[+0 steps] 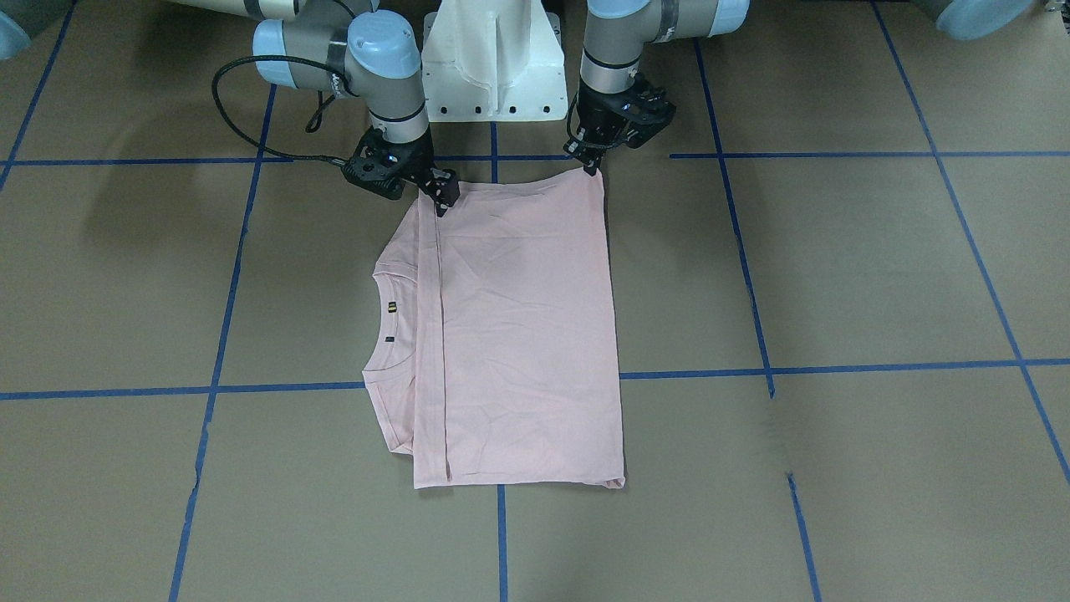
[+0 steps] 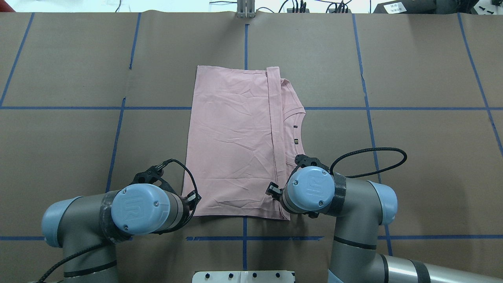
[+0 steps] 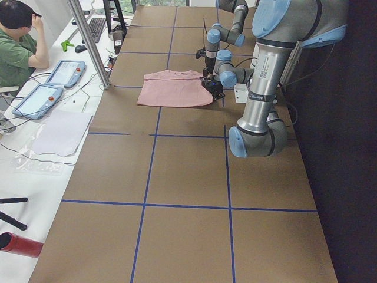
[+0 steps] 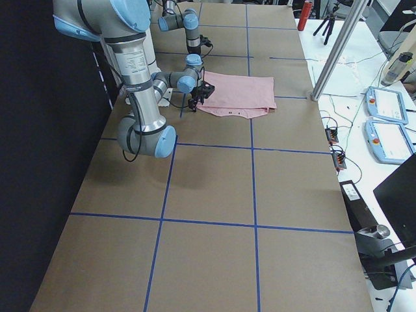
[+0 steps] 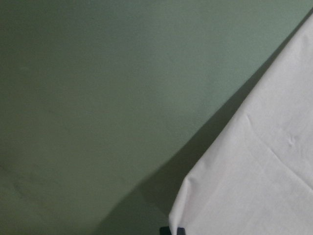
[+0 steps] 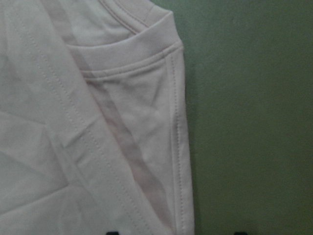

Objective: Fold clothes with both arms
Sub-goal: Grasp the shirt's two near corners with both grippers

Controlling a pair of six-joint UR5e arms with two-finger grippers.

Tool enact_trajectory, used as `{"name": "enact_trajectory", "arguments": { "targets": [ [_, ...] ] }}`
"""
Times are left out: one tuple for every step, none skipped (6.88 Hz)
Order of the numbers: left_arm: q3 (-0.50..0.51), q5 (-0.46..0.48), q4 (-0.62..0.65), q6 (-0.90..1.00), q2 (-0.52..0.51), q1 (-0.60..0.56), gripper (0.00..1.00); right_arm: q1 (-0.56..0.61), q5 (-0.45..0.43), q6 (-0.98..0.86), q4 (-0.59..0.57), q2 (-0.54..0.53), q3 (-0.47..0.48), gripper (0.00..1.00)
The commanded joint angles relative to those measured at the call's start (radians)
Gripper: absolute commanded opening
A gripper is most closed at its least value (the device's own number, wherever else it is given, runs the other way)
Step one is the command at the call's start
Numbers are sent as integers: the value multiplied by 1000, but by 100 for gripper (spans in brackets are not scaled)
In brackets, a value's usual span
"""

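Observation:
The pale pink T-shirt (image 1: 527, 334) lies folded flat on the brown table, back side up, with its collar (image 1: 393, 322) toward the robot's right. The Snoopy drawing is hidden. It does not show in the overhead view (image 2: 232, 145) either. My left gripper (image 1: 593, 165) is at the shirt's near corner, shut on it; the left wrist view shows that corner (image 5: 254, 186) reaching the closed fingertips. My right gripper (image 1: 440, 198) is low over the other near corner by the folded hem; in the right wrist view the shirt (image 6: 73, 147) lies below its fingertips, which stand wide apart, open.
The white pedestal base (image 1: 489, 67) stands just behind the shirt's near edge. Blue tape lines cross the brown table (image 2: 412, 157). An operator (image 3: 17, 47) and tablets (image 3: 65, 72) are at a side bench beyond the table's far edge.

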Motion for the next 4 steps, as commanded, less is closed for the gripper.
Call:
{"name": "enact_trajectory", "arguments": {
  "targets": [
    [1,0,0,0,2,-1,0,1,2,0,1,5,6,52],
    [1,1,0,0,3,-1,0,7,5,0,1,7,9,48],
    [1,2,0,0,5,-1,0,9,6,-2,1,7,10,41],
    [2,2,0,0,3,-1,0,12,8,-2,1,8,10,24]
  ]
}}
